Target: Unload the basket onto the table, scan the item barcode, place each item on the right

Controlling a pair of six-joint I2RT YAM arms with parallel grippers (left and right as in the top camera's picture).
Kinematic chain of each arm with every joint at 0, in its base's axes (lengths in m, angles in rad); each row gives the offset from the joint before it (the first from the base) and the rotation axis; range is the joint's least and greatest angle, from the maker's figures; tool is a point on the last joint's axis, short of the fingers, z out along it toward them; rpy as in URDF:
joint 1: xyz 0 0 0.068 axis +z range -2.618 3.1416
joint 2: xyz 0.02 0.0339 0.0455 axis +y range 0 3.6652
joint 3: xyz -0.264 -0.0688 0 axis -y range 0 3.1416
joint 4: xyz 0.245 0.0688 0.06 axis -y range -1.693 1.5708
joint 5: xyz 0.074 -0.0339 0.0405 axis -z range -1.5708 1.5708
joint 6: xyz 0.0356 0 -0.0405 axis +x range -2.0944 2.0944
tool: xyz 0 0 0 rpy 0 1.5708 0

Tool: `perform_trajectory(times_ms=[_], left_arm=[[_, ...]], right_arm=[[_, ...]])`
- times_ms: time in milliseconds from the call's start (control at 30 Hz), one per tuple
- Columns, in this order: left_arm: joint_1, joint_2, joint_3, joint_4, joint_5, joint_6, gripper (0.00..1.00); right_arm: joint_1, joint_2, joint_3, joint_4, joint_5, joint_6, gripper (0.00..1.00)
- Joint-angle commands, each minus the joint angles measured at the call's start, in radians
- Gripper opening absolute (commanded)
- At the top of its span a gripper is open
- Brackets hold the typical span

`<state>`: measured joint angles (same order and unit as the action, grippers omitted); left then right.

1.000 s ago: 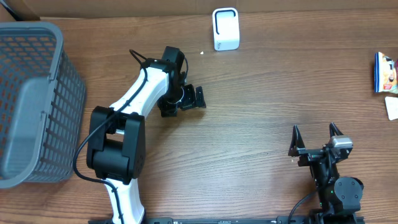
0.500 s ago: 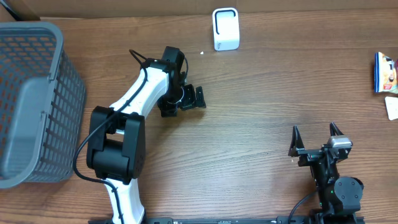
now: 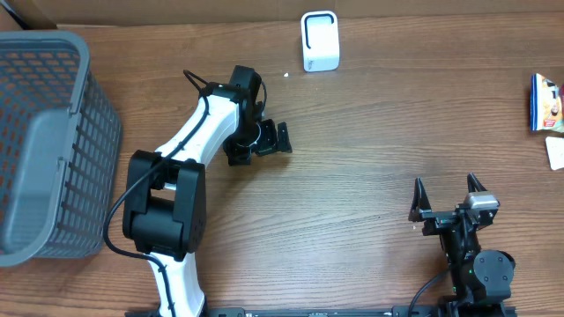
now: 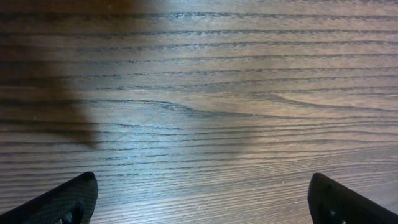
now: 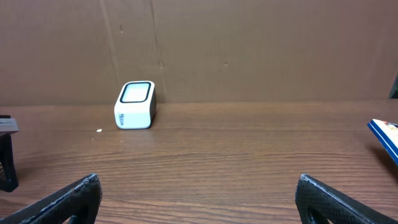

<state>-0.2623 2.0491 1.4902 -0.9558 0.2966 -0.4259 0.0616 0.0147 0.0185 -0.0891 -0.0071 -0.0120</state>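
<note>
Left gripper [image 3: 261, 141] is hanging over bare wood a bit left of ctr in the overhead view, jaws spread wide w/ nothing btwn them. Its wrist cam is showing only table [image 4: 199, 93] grain, w/ the two black fingertips [image 4: 68, 199] poking in at the bottom corners. Right gripper [image 3: 445, 189] is sitting at the lower right of the overhead view, jaws likewise standing apart and empty, pointing toward the top of the frame.

The item, a colourful printed packet [image 3: 545, 102], is lying at the far right edge of the overhead view, partly cut off by the frame. It is lying well apart from the left gripper, across most of the table. It is nearer the right gripper, up and to the right of it, not touching. In the right wrist view only a blue-edged corner of it is showing, at the right edge. A white card [image 3: 555, 151] is lying just below the packet in the overhead view, also cut off.

The white barcode scanner [image 3: 319, 40] is standing at top ctr, near the table's back edge, up and right of the left gripper and well apart from both grippers. In the right wrist view it is standing left of ctr, in front of a brown cardboard wall [image 5: 249, 50].

A grey mesh basket [image 3: 97, 106] is filling the left edge of the overhead view.
</note>
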Motion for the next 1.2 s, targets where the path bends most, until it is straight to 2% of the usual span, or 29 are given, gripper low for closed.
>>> perform_trajectory(times_ms=[0, 500, 700, 933, 1067, 1167], left_arm=[[-0.006, 0.006, 0.018, 0.000, 0.007, 0.007, 1.00], [-0.006, 0.006, 0.018, 0.001, 0.008, 0.008, 1.00], [-0.008, -0.054, 0.018, 0.055, -0.022, 0.031, 1.00], [-0.077, -0.285, -0.032, 0.089, -0.190, 0.195, 1.00], [-0.098, -0.450, -0.139, 0.105, -0.200, 0.338, 1.00], [-0.095, -0.578, -0.261, 0.108, -0.200, 0.399, 1.00]], right_arm=[[0.008, -0.012, -0.011, 0.006, 0.006, -0.008, 1.00], [0.008, -0.012, -0.011, 0.006, 0.006, -0.008, 1.00], [0.008, -0.012, -0.011, 0.006, 0.006, -0.008, 1.00], [0.008, -0.012, -0.011, 0.006, 0.006, -0.008, 1.00], [0.008, -0.012, -0.011, 0.006, 0.006, -0.008, 1.00], [0.008, -0.012, -0.011, 0.006, 0.006, -0.008, 1.00]])
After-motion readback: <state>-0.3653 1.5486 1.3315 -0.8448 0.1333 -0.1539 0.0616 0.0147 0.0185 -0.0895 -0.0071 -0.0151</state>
